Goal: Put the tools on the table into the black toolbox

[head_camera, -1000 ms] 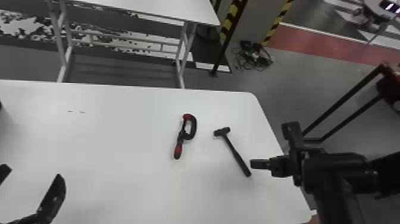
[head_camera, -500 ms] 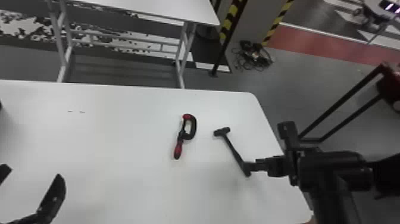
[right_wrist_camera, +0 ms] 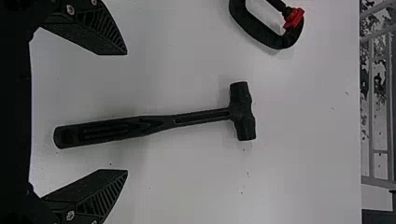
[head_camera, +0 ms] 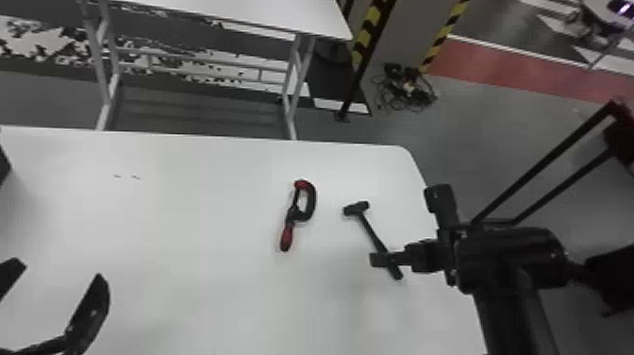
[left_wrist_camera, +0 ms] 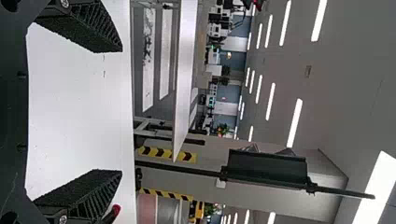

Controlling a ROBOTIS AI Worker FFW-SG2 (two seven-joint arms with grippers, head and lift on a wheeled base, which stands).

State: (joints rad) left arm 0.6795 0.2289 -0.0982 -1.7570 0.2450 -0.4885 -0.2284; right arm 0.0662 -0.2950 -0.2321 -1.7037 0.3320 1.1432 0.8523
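Note:
In the head view my right gripper [head_camera: 394,258] is over the lower handle of the black hammer [head_camera: 372,233], which lies on the white table [head_camera: 198,283]. In the right wrist view the handle of the hammer [right_wrist_camera: 149,125] lies between the spread fingers of my right gripper [right_wrist_camera: 127,112], touching neither. Left of the hammer lies a red and black clamp [head_camera: 307,203]; part of the clamp [right_wrist_camera: 261,32] is in the right wrist view too. My left gripper [head_camera: 59,276] stands open at the head view's lower left; the left wrist view shows the left gripper [left_wrist_camera: 122,111] with nothing between its fingers.
A dark object [head_camera: 3,165], cut off by the head view's left edge, cannot be identified. Behind the work table stands another white table [head_camera: 236,16]. A black metal frame [head_camera: 547,160] rises beyond the table's right edge, and cables [head_camera: 405,89] lie on the floor.
My right gripper has moved left in the head view, from beside the hammer's handle to over it. The left arm, hammer and clamp have kept their places.

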